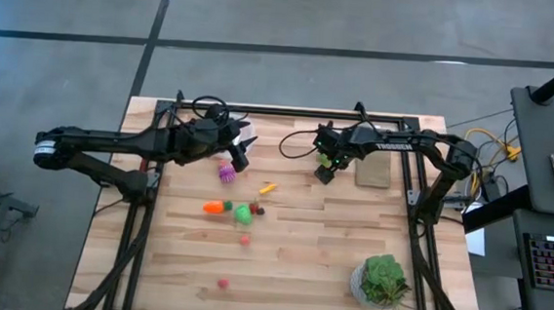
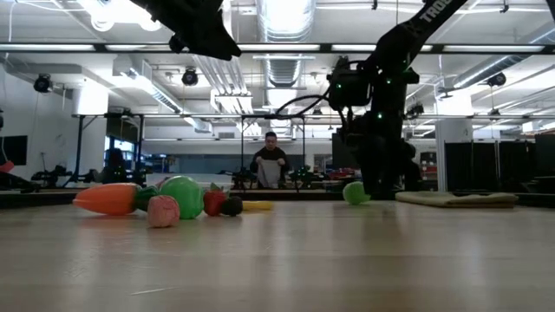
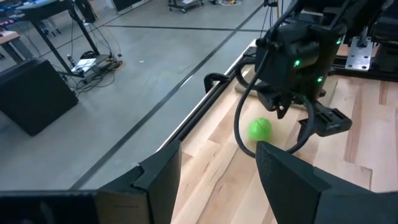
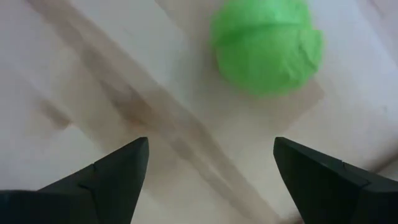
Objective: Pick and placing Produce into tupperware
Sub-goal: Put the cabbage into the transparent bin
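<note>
My right gripper [image 4: 208,155] points down, open, low over the far part of the table. A green ball [image 4: 267,43] of the produce rests on the wood just past its fingertips, not between them; the ball [image 3: 260,129] also shows in the left wrist view. My left gripper [image 1: 239,141] hangs high over the table's far left. A pale, clear thing [image 1: 244,129] below its fingers looks like the tupperware. A purple cluster [image 1: 226,173], a yellow-orange bit [image 1: 268,187], a carrot [image 1: 214,207], another green ball [image 1: 244,212] and red pieces [image 1: 245,239] lie mid-table. My left gripper holds nothing between its two fingers, raised well clear of the table. The fingers reach out nearly level from the table's left. In the left wrist view the fingers [image 3: 158,177] stand apart and the clear thing hardly shows.
A flat tan board [image 1: 374,172] lies just right of my right gripper. A potted leafy plant [image 1: 383,280] stands at the near right. One red piece [image 1: 222,283] lies alone near the front edge. A person [image 2: 270,165] stands in the room far behind the table.
</note>
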You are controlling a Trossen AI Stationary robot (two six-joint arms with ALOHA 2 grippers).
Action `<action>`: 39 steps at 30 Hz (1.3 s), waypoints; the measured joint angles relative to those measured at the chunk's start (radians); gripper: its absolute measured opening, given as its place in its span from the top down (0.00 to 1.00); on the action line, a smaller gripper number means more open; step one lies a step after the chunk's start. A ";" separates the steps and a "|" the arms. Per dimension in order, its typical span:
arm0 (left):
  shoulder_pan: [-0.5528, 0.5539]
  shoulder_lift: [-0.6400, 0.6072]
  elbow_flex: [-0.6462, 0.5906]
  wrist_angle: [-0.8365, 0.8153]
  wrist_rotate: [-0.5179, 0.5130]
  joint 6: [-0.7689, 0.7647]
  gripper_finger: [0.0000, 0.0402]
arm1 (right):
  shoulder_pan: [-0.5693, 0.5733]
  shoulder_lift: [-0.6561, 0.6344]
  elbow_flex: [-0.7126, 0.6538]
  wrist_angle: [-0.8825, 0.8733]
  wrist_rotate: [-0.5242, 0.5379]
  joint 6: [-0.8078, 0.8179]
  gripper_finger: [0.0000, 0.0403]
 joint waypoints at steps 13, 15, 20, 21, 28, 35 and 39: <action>-0.001 0.000 0.001 -0.001 0.000 -0.009 0.52 | -0.042 0.190 0.270 -0.049 0.058 -0.105 0.15; -0.001 0.000 0.001 -0.001 0.000 -0.023 0.52 | -0.056 0.235 0.320 -0.093 0.047 -0.106 0.15; -0.001 0.000 0.001 -0.001 0.000 -0.023 0.52 | -0.060 0.335 0.433 -0.141 0.047 -0.146 0.15; -0.001 0.000 0.001 -0.001 0.000 -0.023 0.52 | -0.059 0.351 0.460 -0.148 0.046 -0.152 0.15; -0.001 0.000 -0.001 -0.002 0.000 -0.023 0.52 | -0.060 0.401 0.566 -0.196 0.049 -0.190 0.15; -0.001 0.000 -0.001 -0.002 0.000 -0.023 0.52 | -0.059 0.405 0.560 -0.243 0.052 -0.195 0.15; -0.001 0.000 -0.002 -0.003 0.000 -0.023 0.52 | -0.059 0.407 0.558 -0.255 0.052 -0.179 0.17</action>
